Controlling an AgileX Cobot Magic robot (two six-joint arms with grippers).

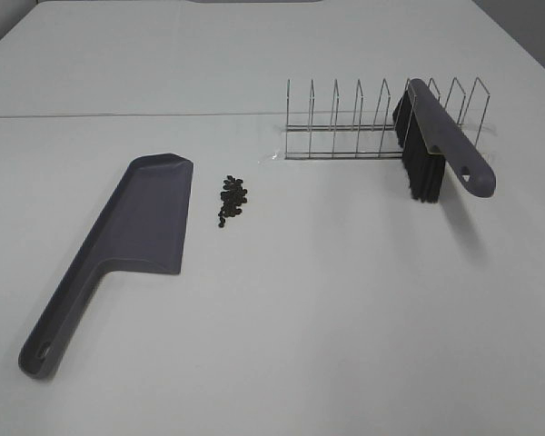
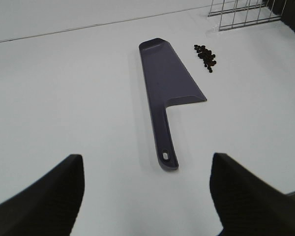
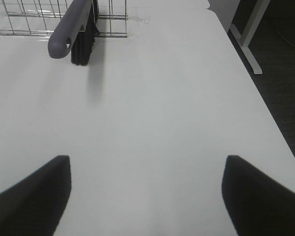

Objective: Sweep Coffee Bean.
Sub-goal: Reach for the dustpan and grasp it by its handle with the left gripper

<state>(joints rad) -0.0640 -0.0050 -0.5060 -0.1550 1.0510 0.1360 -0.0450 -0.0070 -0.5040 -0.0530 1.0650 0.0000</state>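
- As both tools lie untouched, the job looks to be at its opening step: nothing is gripped and no bean has been swept.
- The coffee bean [image 1: 232, 200] pile sits on the white table [image 1: 345, 309], a little left of centre in the high view. It is a small dark cluster just beside the dustpan [image 1: 136, 241], at 3 o'clock from the pan's broad blade.
- The cluster is slightly stretched, with its long axis running roughly from 12 to 6 o'clock.
- The dustpan lies flat with its long axis running from 1 o'clock to 7 o'clock. The handle points to 7 o'clock, and the long straight edge of the blade faces the beans.
- The brush [image 1: 445, 136] rests in a wire rack [image 1: 363, 118], well apart from the beans at about 2 o'clock from them. Its handle points to 5 o'clock and its black bristles hang down toward the table.
- The left gripper [image 2: 146, 169] hovers over the table near the end of the dustpan handle, jaws spread wide and empty.
- The right gripper [image 3: 147, 164] hovers over bare table, jaws spread wide and empty, with the brush ahead of it.
- The next move probably calls for the right arm to reach the brush handle and lift it clear of the rack wires. The left arm would close on the dustpan handle to steady the blade beside the beans.
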